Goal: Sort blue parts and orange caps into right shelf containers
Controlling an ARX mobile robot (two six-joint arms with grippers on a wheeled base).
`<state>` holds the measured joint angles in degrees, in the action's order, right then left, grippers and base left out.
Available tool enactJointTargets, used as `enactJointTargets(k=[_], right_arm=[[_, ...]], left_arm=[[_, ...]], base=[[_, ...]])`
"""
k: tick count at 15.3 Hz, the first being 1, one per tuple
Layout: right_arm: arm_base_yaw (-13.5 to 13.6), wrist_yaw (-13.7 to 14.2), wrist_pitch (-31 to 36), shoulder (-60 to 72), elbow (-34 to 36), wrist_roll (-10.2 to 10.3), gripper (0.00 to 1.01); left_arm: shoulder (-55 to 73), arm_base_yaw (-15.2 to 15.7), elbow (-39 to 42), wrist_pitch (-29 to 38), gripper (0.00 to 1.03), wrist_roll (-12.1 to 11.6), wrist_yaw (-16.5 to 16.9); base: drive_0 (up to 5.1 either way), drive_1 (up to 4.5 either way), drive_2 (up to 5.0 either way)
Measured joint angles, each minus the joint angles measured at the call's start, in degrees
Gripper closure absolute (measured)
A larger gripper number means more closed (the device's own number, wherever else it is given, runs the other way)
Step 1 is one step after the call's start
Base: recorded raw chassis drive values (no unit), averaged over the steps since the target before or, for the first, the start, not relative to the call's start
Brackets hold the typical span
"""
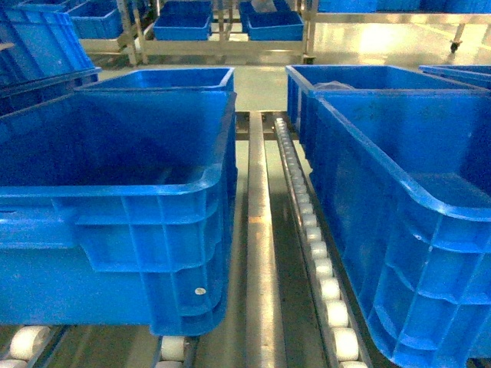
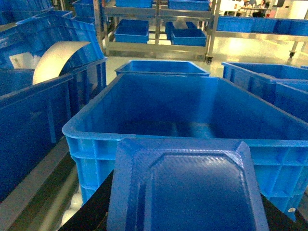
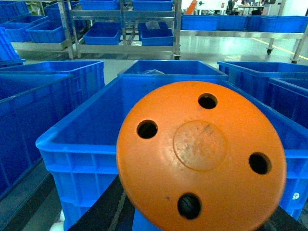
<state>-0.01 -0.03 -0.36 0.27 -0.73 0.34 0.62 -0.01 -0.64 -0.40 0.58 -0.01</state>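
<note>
Each arm carries 1 item. The blue part, a flat moulded tray-like piece, fills the lower left wrist view; the orange cap, a disc with 4 holes, fills the right wrist view. Both tools are partly visible, and their grip is confirmed. An open blue crate lies directly ahead of the left tool, another ahead of the right. Advance each item past the near rim before releasing.
</note>
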Motion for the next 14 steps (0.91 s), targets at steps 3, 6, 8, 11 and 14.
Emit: enactJointTargets(k=[3,6,8,11,14], right_arm=[[0.0,0.0,0.0,0.0,0.0,0.0,0.58],[0.0,0.0,0.0,0.0,0.0,0.0,0.58],[0.0,0.0,0.0,0.0,0.0,0.0,0.58],[0.0,0.0,0.0,0.0,0.0,0.0,0.58],[0.0,0.0,0.0,0.0,0.0,0.0,0.58]], left_arm=[[0.0,0.0,0.0,0.0,0.62,0.0,0.0],[0.0,0.0,0.0,0.0,0.62,0.0,0.0],[0.0,0.0,0.0,0.0,0.62,0.0,0.0],[0.0,0.0,0.0,0.0,0.62,0.0,0.0],[0.0,0.0,0.0,0.0,0.62,0.0,0.0]], base=[[0.0,0.00,0.0],[0.0,0.00,0.0],[0.0,0.00,0.0],[0.0,0.00,0.0],[0.0,0.00,0.0]])
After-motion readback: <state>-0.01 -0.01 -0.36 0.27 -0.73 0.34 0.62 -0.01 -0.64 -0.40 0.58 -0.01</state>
